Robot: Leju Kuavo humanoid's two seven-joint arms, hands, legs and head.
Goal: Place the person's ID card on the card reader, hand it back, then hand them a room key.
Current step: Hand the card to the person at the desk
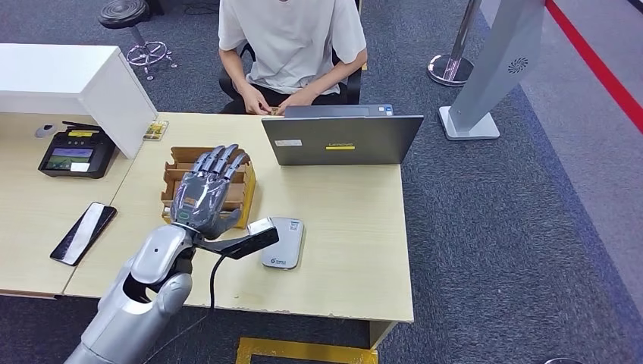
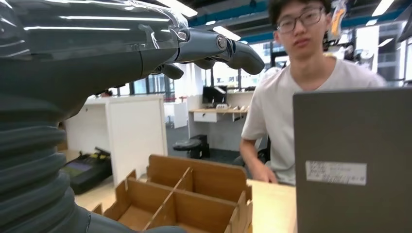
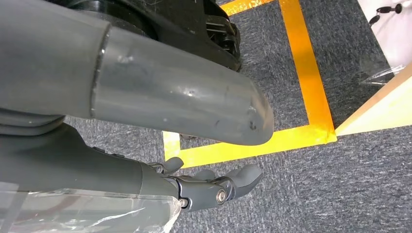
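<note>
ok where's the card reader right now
In the head view the card reader lies flat on the table, near its front edge, just right of the left hand and the cardboard box, in front of the laptop.

**Occlusions / cutoffs**

- Left hand (image 1: 206,189) covers the middle of the cardboard divider box (image 1: 245,191); contents of those compartments can't be seen. In the left wrist view the box (image 2: 194,194) runs off the picture edge.
- Card reader (image 1: 283,243): one corner is behind the black wrist camera; its label print is too small to read.
- Person (image 1: 292,45): head cut off in the head view. Small item at their hands (image 1: 273,111) is too small to identify.
- Laptop (image 1: 341,140): mostly the lid back shows; sticker text is illegible.
- Payment terminal (image 1: 76,154): screen unreadable.
- Right hand (image 3: 214,187): partly behind plastic wrap and the thumb.
</note>
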